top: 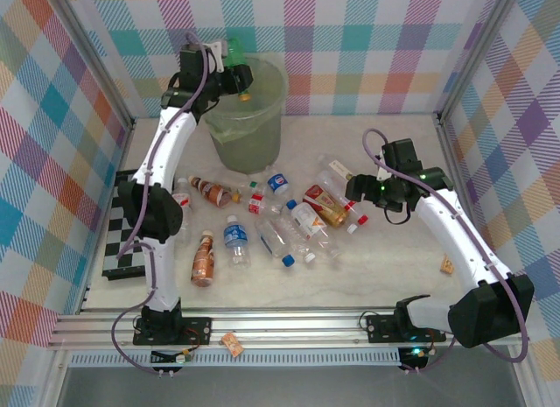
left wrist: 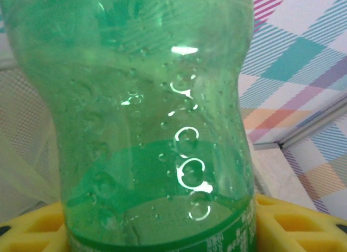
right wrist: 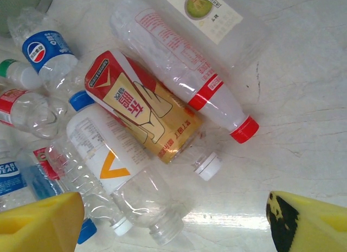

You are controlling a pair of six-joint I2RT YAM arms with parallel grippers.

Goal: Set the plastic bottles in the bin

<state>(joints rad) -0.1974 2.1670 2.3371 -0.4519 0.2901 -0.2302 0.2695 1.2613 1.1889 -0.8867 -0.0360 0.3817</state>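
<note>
While the marble table (top: 394,276) carries most of the clutter, the bin (top: 255,137) stands at its far side, left of centre. A checkered mat (top: 118,241) lies along the left edge.

The bottles (top: 289,228) lie on their sides in a loose heap near the table's middle, in front of the bin and right up against it. The left gripper (top: 238,78) is raised over the bin's far-left rim, closed on the green bottle (top: 234,50), which sticks up above the rim. From the left wrist, that bottle's pinched waist sits between the yellow fingers (left wrist: 295,219).

The right gripper (top: 356,193) hangs just right of the heap with its jaws spread wide and nothing in them. From the right wrist, the red-and-gold bottle (right wrist: 143,114) lies just ahead of the gap, its white cap pointing toward the fingers. A red-capped bottle (right wrist: 184,73) lies touching it on the far side, and a white-labelled bottle (right wrist: 108,154) on the left, near the left fingertip (right wrist: 38,222).
</note>
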